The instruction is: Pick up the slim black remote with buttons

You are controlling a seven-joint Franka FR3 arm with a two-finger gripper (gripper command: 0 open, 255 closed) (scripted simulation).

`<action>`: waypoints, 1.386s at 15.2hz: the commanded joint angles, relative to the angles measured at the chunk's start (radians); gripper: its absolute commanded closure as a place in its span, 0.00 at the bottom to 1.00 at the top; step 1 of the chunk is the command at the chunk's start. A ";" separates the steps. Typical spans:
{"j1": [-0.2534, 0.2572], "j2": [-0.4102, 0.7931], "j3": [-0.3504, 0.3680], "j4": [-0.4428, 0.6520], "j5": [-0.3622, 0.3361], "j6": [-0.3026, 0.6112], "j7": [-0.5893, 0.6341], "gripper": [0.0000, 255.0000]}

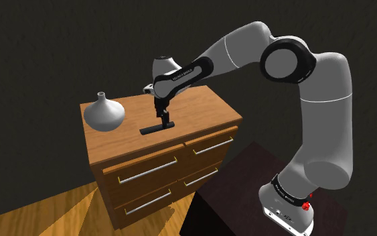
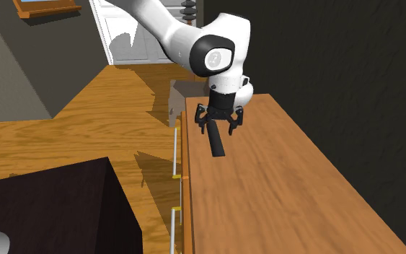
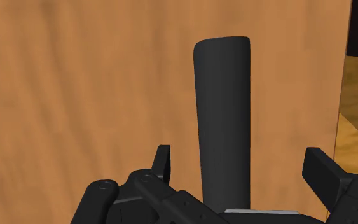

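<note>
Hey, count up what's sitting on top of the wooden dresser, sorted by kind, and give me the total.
Black remote: 1
Grey vase: 1
Total: 2

Dresser (image 1: 203, 107): remote (image 1: 157, 127) (black), vase (image 1: 104, 114)

Wrist view: the remote (image 3: 222, 108) has its near end tucked out of sight behind the body of the claw (image 3: 238, 156), and its face reads as plain dark, so any buttons can't be made out. Over to the shoulder view: the claw's fingers mask part of the remote, and the stand (image 1: 227, 194) is cut by the bottom edge. Second exterior view: the arm (image 2: 169, 25) is cropped at the top edge, and the dresser (image 2: 280, 195) at the bottom.
</note>
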 commanded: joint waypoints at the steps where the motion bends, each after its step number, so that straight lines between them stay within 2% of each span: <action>1: 0.001 0.019 -0.001 0.000 -0.002 0.019 -0.002 0.00; 6: 0.002 0.052 -0.003 0.002 -0.004 0.051 -0.001 0.00; 7: 0.003 0.053 -0.003 0.002 -0.005 0.052 -0.001 1.00; 15: 0.001 0.053 -0.003 -0.003 -0.005 0.056 -0.003 1.00; 21: 0.000 0.006 0.000 0.000 -0.001 0.006 -0.002 1.00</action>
